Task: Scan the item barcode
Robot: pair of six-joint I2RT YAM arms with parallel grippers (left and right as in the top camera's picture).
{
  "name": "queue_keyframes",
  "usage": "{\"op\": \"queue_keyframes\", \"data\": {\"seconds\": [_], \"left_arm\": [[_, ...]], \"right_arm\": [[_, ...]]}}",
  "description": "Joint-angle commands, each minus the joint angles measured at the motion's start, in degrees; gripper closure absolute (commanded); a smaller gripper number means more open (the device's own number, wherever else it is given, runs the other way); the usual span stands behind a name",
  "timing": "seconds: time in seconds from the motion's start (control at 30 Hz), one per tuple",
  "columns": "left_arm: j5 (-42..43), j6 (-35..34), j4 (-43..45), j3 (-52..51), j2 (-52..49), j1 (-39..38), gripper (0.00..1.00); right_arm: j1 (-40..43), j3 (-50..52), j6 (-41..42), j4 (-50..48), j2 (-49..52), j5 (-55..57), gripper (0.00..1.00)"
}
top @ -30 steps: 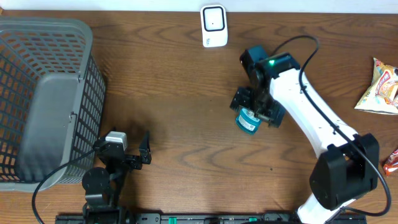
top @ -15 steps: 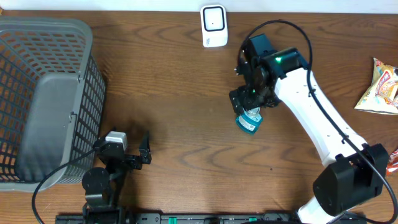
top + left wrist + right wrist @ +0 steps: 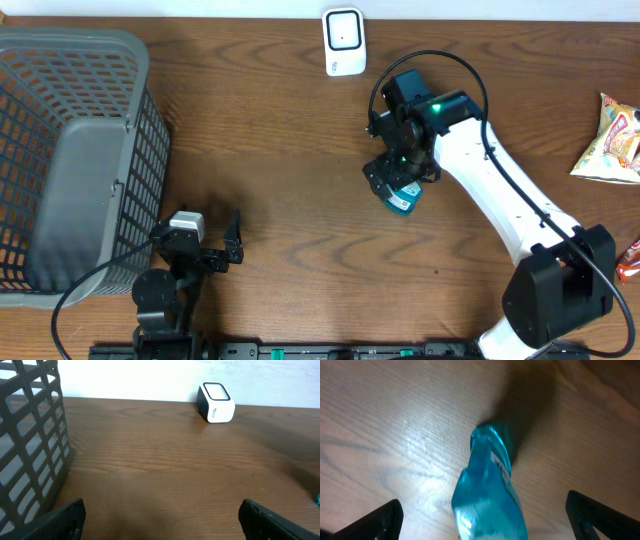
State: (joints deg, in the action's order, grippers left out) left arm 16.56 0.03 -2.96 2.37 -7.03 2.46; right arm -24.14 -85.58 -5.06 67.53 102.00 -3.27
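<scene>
We see a translucent teal bottle with a pale label resting on the wood, well apart from the white scanner.

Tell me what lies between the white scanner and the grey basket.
Nothing: only bare wooden table between scanner and basket; the overhead view shows it.

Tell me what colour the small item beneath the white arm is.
The item is translucent teal-blue, clearest in the right wrist view.

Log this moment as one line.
right fingers: open, either side of translucent blue bottle lying on wooden table | left fingers: open, empty | white scanner: apart from bottle
</scene>
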Motion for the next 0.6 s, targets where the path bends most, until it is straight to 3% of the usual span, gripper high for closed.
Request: {"op": "queue_keyframes", "data": {"seconds": [0.0, 0.3, 0.57], "left_arm": [[0.33, 0.35, -0.79, -1.55, 0.04, -0.02, 0.02], [0.33, 0.35, -0.79, -1.55, 0.04, -0.02, 0.02], [0.33, 0.35, -0.79, -1.55, 0.04, -0.02, 0.02]], "right_arm": [[-0.24, 2.29, -0.55, -2.01, -0.63, -0.50, 0.01], [-0.22, 6.21, -0.59, -3.21, -0.63, -0.07, 0.02], [-0.24, 6.21, -0.59, -2.86, -0.63, -0.07, 0.31]]}}
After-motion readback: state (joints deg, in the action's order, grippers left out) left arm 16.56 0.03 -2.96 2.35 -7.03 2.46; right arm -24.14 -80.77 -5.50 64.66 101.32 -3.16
